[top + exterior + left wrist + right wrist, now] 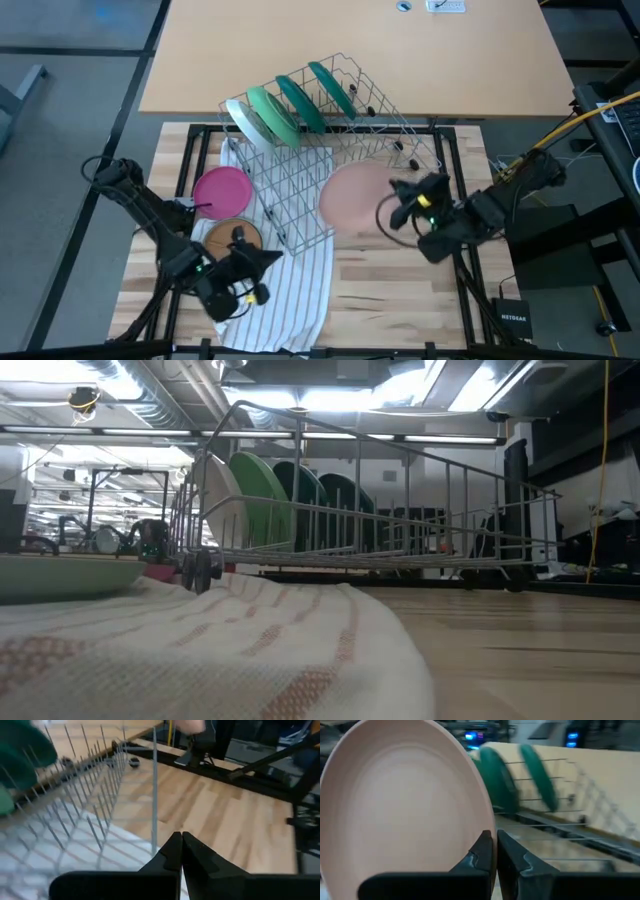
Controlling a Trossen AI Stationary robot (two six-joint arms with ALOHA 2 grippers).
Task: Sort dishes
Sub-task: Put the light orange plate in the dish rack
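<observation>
Right tool (494, 851) right of centre in the high view, pinched almost shut on the rim of the peach-pink plate (355, 198), holding it off the surface (400, 300) beside the wire rack (330, 150); in the right wrist view, plate (400, 805) filling the left of the frame, rim between the dark fingers. Left tool (181, 851) lower left of centre in the high view, above the white striped cloth (290, 290), fingers pressed fully together, gripping nothing. Standing on edge in the rack at upper centre: one white plate, one light green plate and two dark green plates (315, 95). Lying flat on the cloth left of the rack: magenta plate (222, 188) and, just below it, small brown-orange dish (225, 237), partly covered by the left arm.
</observation>
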